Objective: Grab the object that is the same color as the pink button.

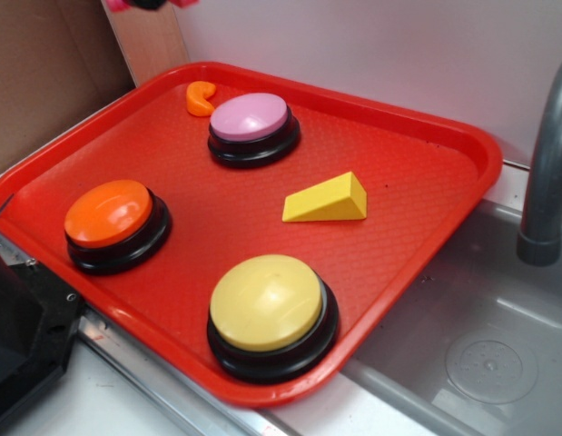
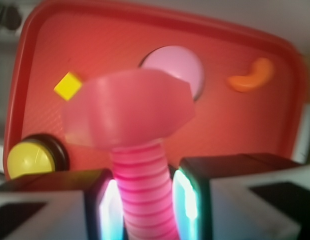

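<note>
Red tray (image 2: 44, 60) below, gripper (image 2: 143, 200) grasping ribbed pink bolt (image 2: 139, 150), angular head

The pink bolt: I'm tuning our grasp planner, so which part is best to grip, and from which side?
The ribbed shaft of the pink bolt, fingers closing from either side, as the gripper does now. The shaft is narrow and ridged; the wide head above stops it slipping through.

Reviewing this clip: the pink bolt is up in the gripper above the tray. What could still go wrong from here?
1. The gripper pinches only the ribbed shaft of the pink bolt, with the wide head out past the fingertips; it might pivot or slide out.
2. If dropped, it would likely fall onto the red tray near the pink button and could roll.
3. The wrist view is blurred, so how secure the grip is stays uncertain.
</note>
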